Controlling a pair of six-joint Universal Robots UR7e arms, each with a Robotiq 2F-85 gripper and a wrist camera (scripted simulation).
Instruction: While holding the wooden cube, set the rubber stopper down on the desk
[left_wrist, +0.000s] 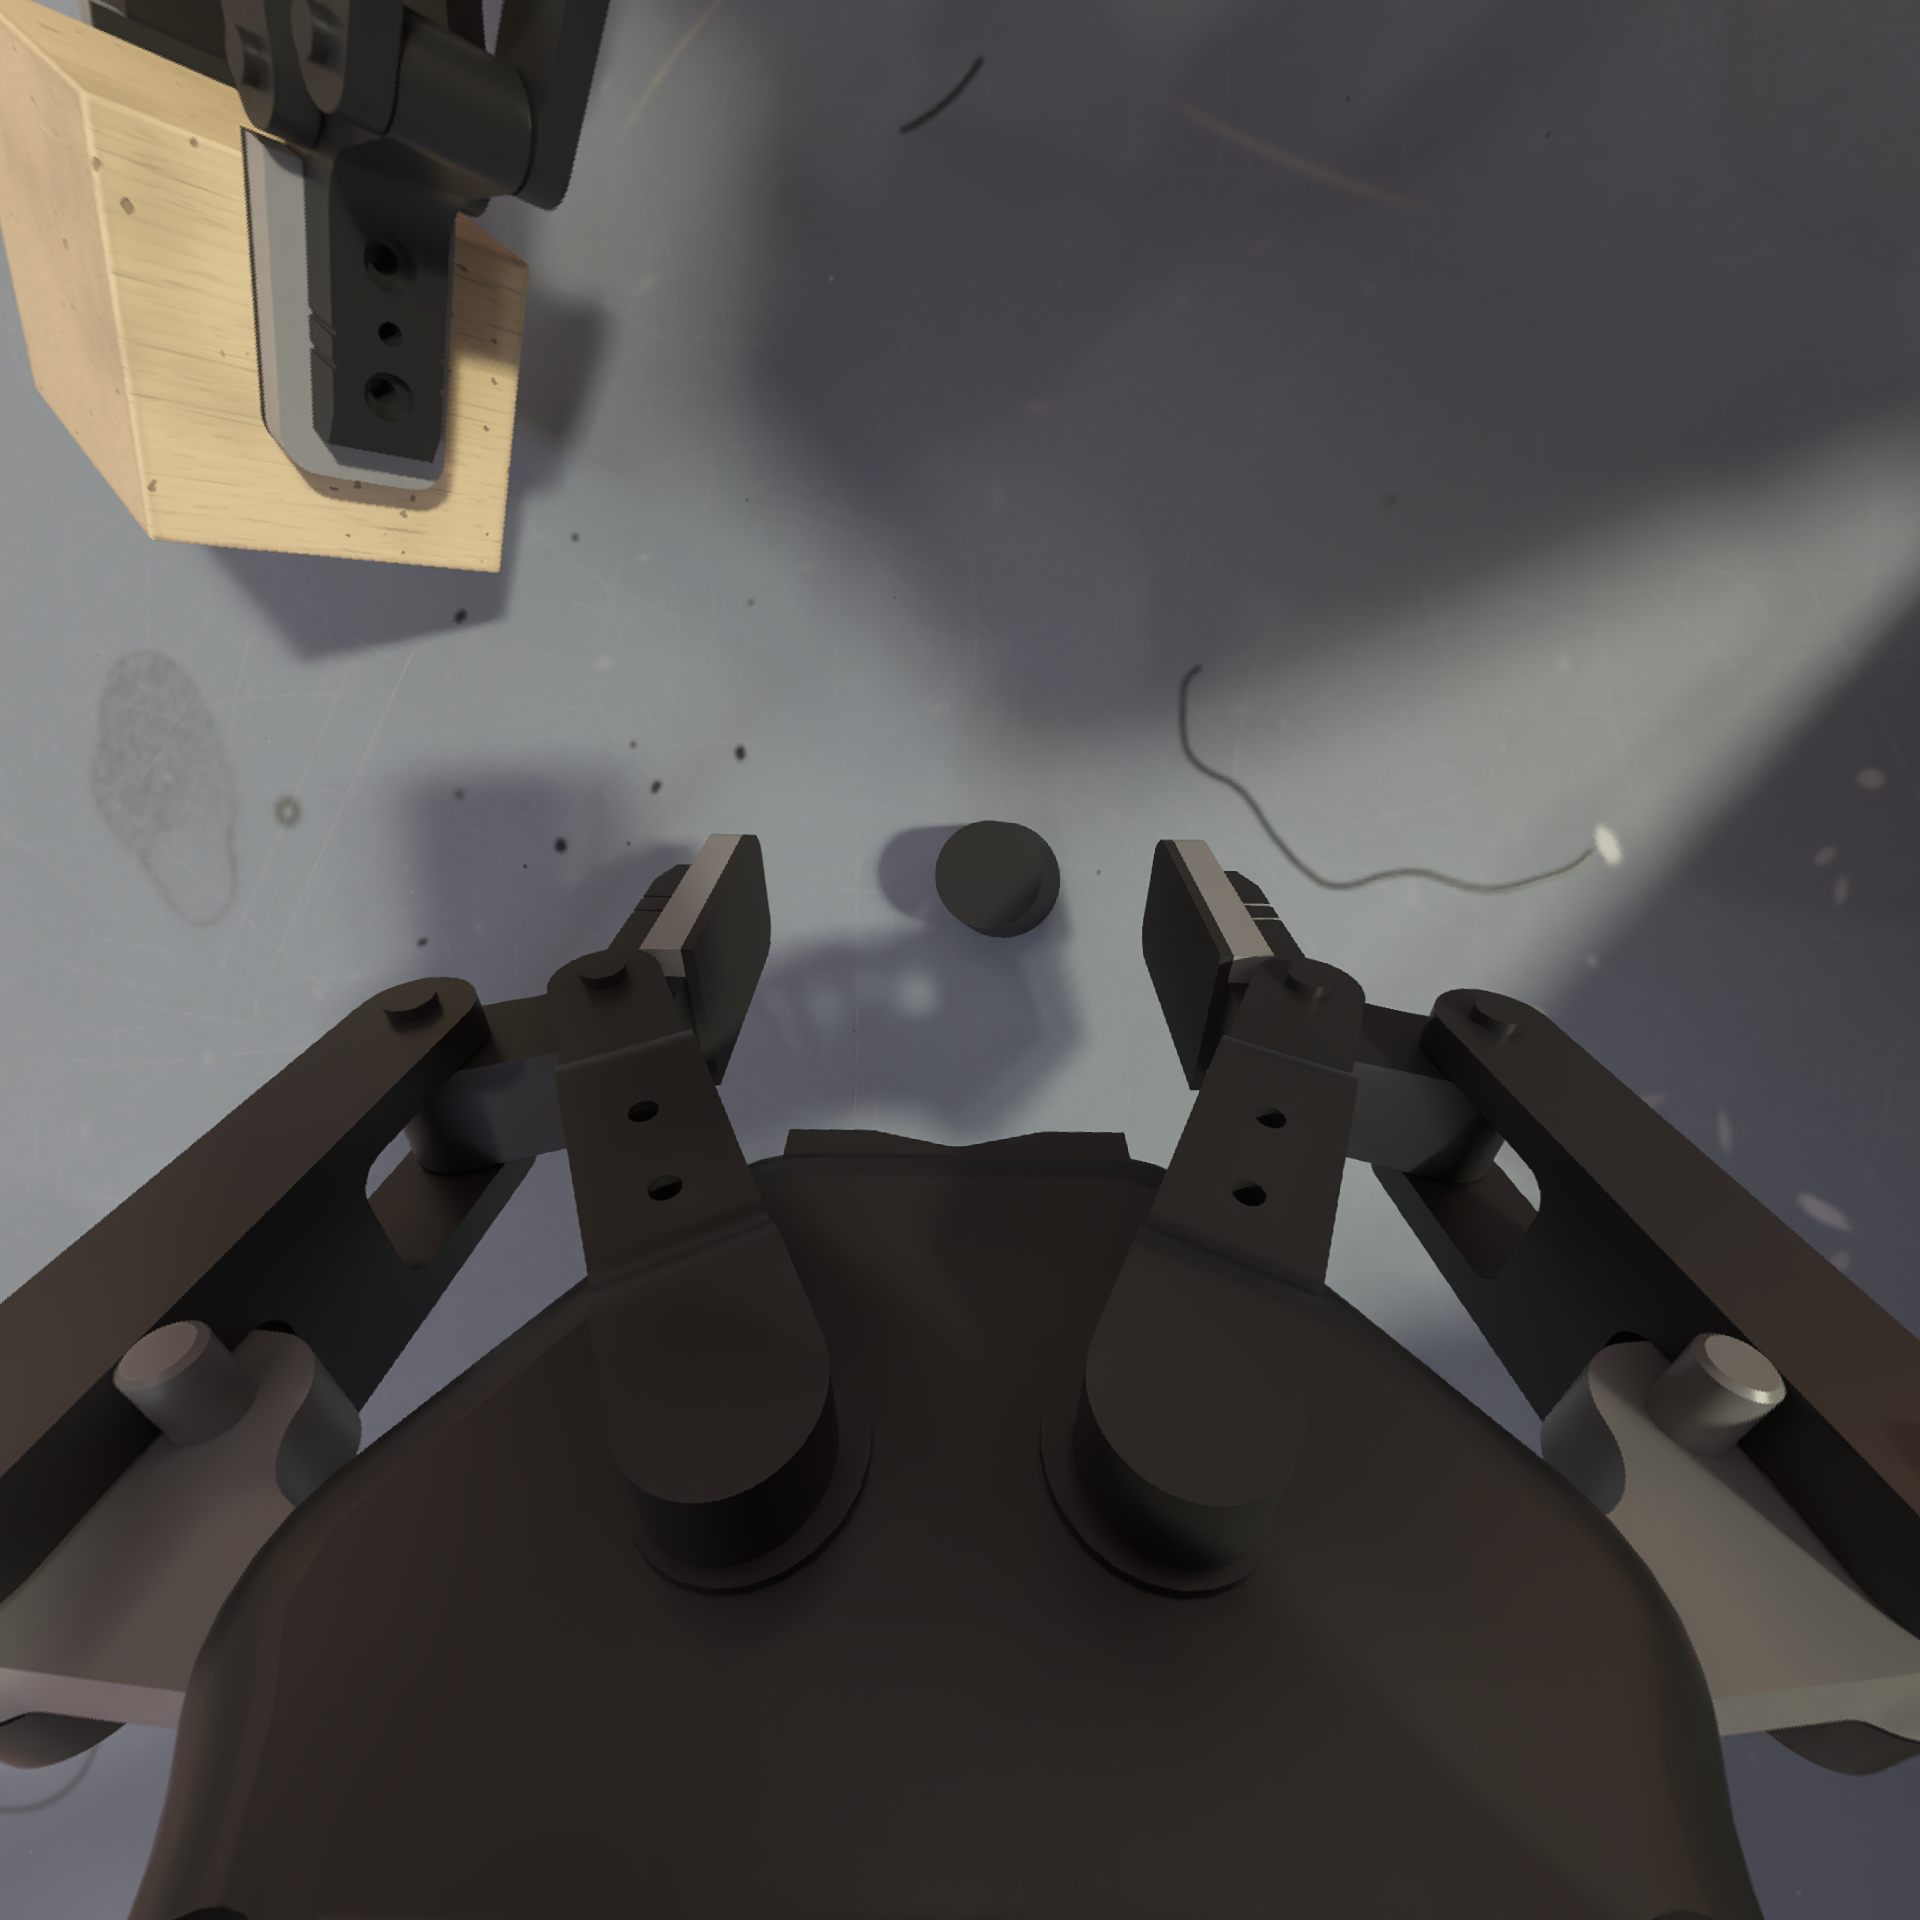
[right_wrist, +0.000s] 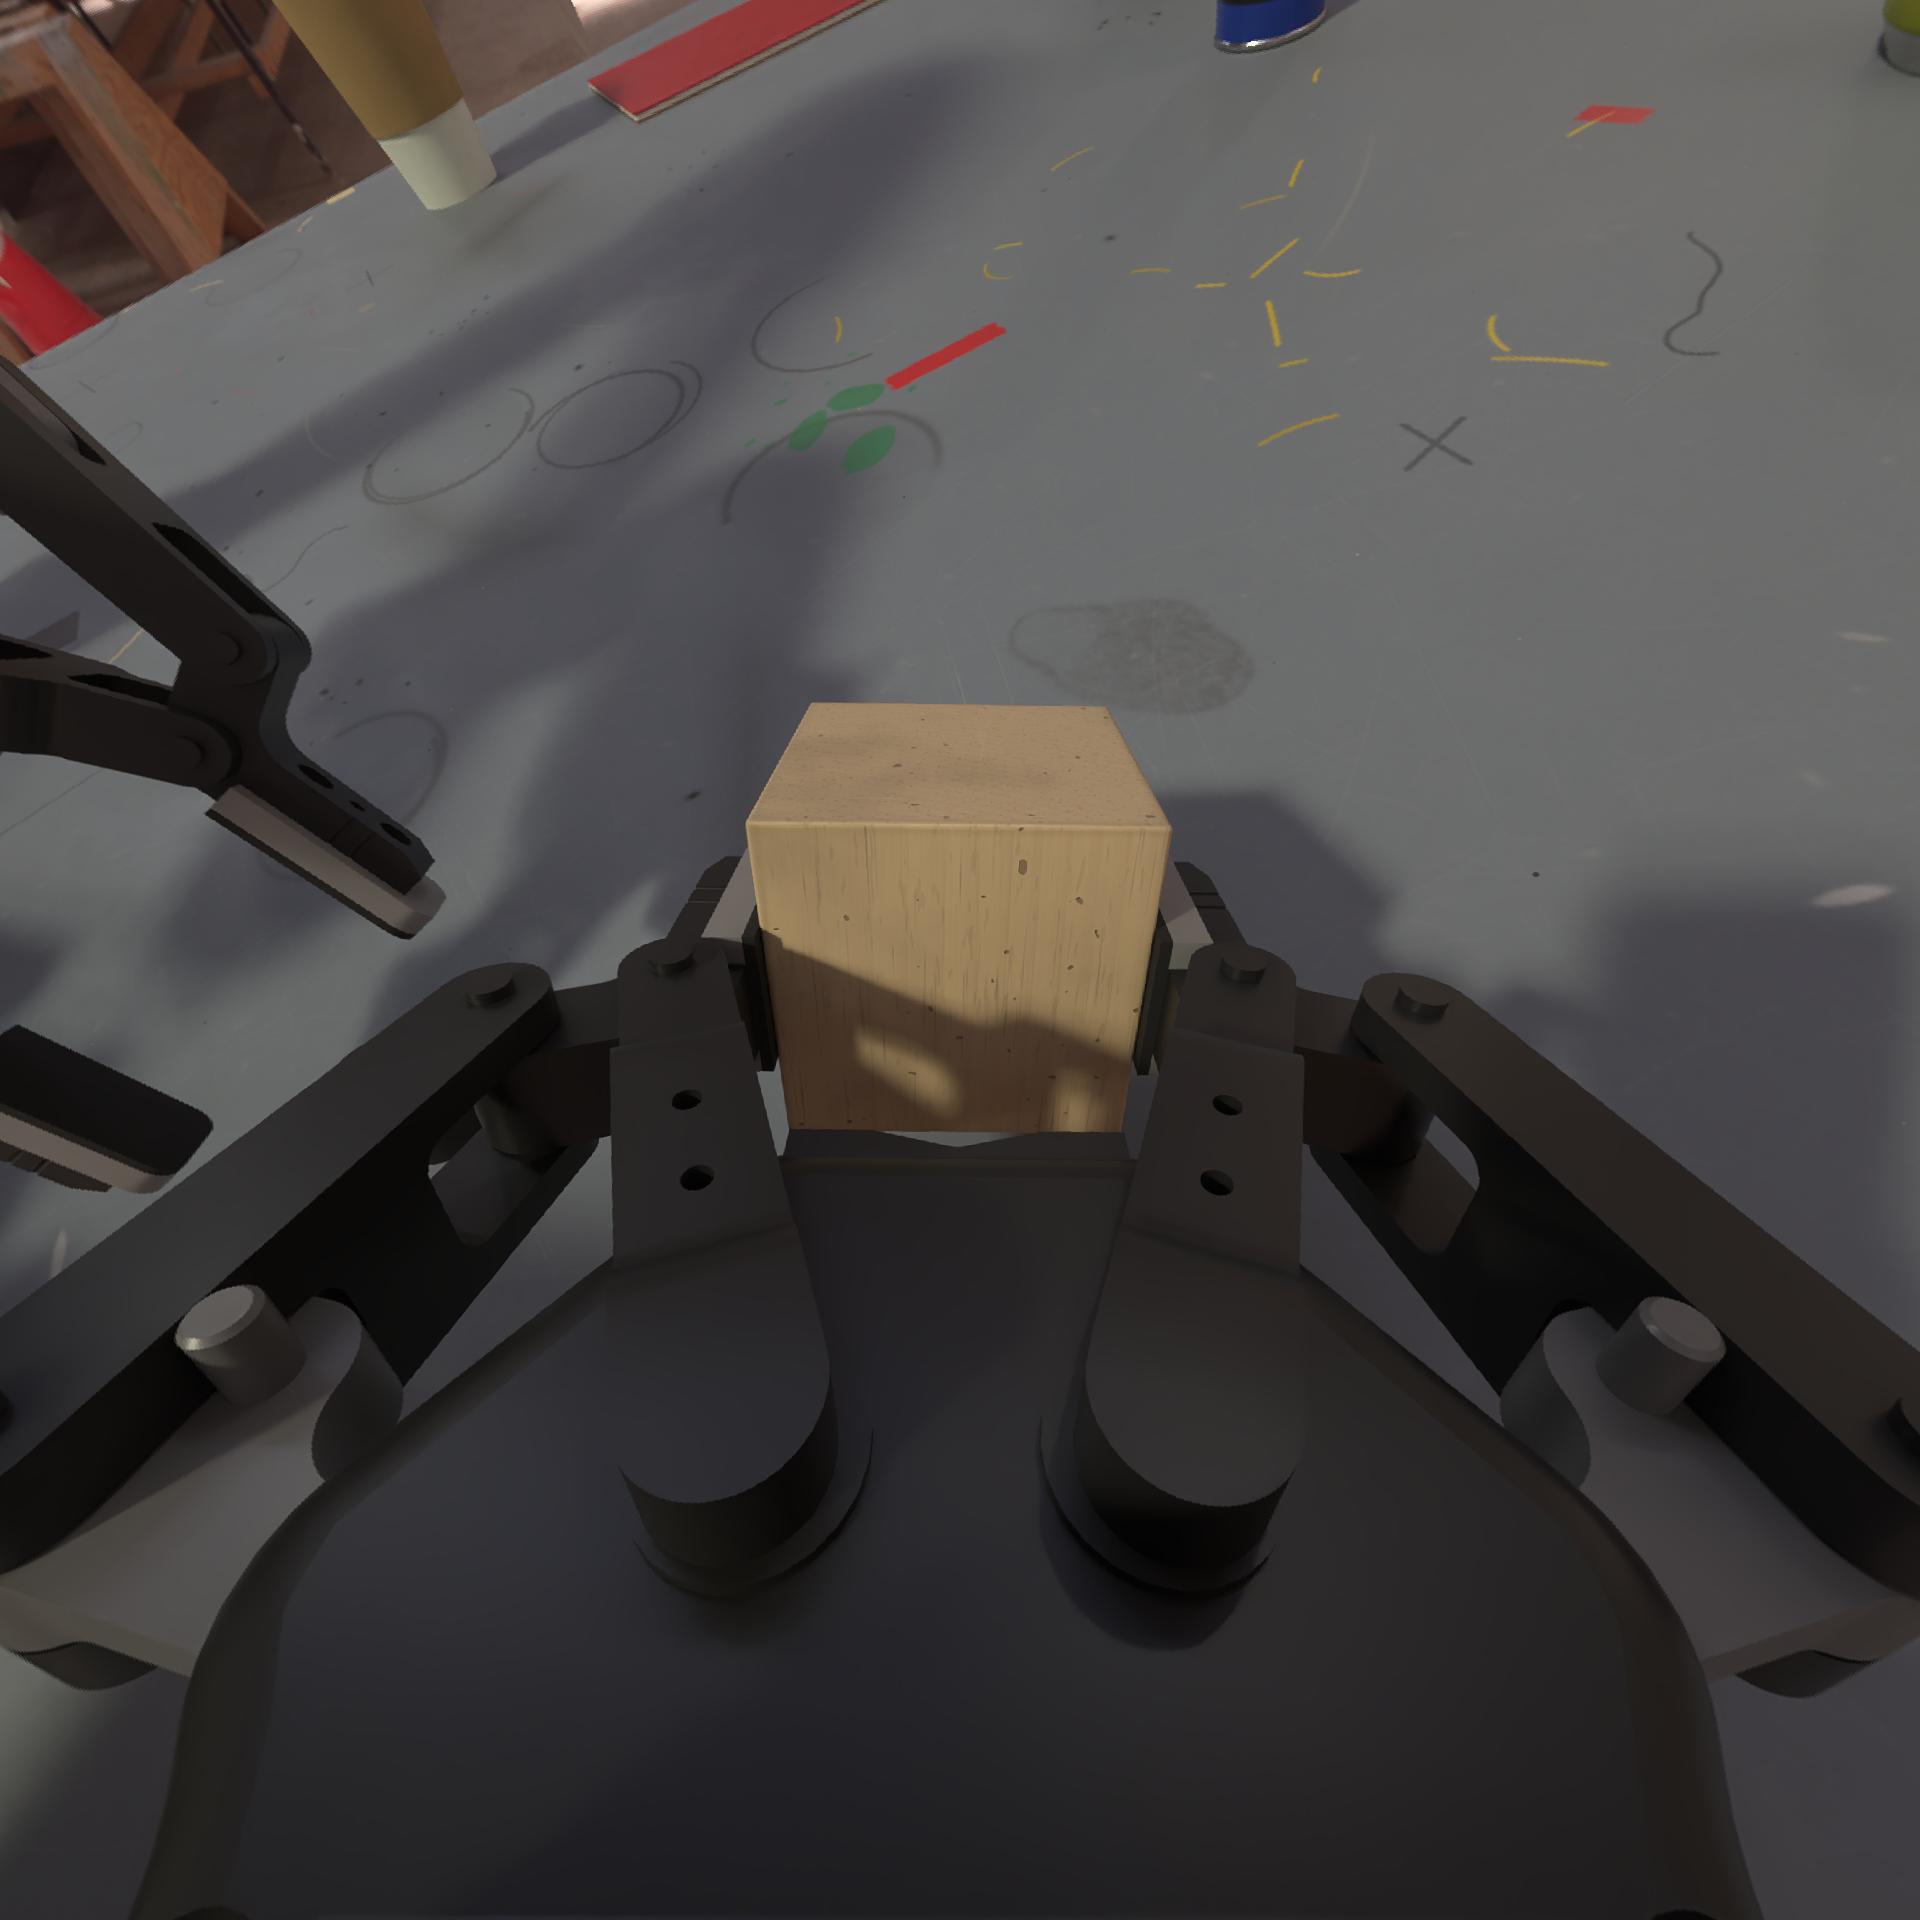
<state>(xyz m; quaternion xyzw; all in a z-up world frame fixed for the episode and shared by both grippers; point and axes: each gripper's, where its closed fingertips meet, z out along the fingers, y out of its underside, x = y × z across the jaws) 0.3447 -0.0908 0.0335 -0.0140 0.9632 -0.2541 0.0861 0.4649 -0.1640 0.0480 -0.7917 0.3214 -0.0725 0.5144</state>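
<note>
The small dark rubber stopper (left_wrist: 995, 878) rests on the grey desk (left_wrist: 1351, 468), with its shadow beside it. My left gripper (left_wrist: 956, 914) is open above it, fingers apart on either side, touching nothing. My right gripper (right_wrist: 958, 966) is shut on the light wooden cube (right_wrist: 956, 914) and holds it above the desk (right_wrist: 1455, 727). The cube also shows in the left wrist view (left_wrist: 187, 343) at the upper left, clamped by a right finger (left_wrist: 364, 343). The open left fingers (right_wrist: 332, 842) show at the left of the right wrist view.
The desk carries scribbles, a red strip (right_wrist: 945, 353) and green spots (right_wrist: 852, 426). At its far edge stand a tan cone with a pale tip (right_wrist: 416, 114), a red board (right_wrist: 717, 52) and a blue can (right_wrist: 1268, 21). A dark thread (left_wrist: 1299, 821) lies right of the stopper.
</note>
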